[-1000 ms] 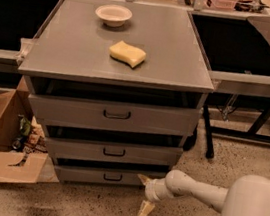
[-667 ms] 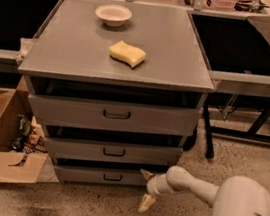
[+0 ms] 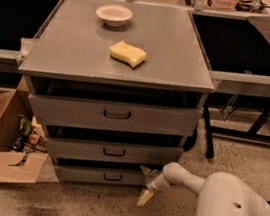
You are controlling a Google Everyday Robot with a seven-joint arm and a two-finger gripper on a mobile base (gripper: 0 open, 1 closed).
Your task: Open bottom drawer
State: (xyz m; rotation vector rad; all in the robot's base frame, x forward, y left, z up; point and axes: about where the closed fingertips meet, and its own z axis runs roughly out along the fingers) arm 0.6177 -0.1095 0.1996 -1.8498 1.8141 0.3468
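Holds the gripper (image 3: 145, 184) low at the near right of the cabinet (image 3: 73, 50), right by the right end of the bottom drawer (image 3: 82, 174) front; touching it or just off it, hard to tell from this angle. Looks spread wide: one tip up by the front's top edge, the other, pale, lower nr the floor (image 3: 109, 212). Prob. kept wide so as to fit over the front's right end, not round the small dark loop handle (image 3: 113, 177), left of the gripper at the front's centre and not reached. Puts the bottom drawer lowest of three, w/ the narrowest front, under the mid drawer (image 3: 78, 149) and top drawer (image 3: 64, 110); seemingly not pulled out yet. Brings the arm (image 3: 185, 178) in from the right, low and nearly level, likely bc of the drawer's spot so close to the floor. Leaves the bowl (image 3: 113, 14) and sponge (image 3: 128, 54) up on the cabinet's top, far side, well apart from the work; same for the cardboard box (image 3: 10, 167) on the floor at left. Vs 1 s ago: a small shift of the gripper down and left, closer to the drawer front; more of the bulky arm pushed left into shot; no change to drawers, bowl, sponge or box. Next, by judgement: close on the drawer front's right end, pull toward the near side.
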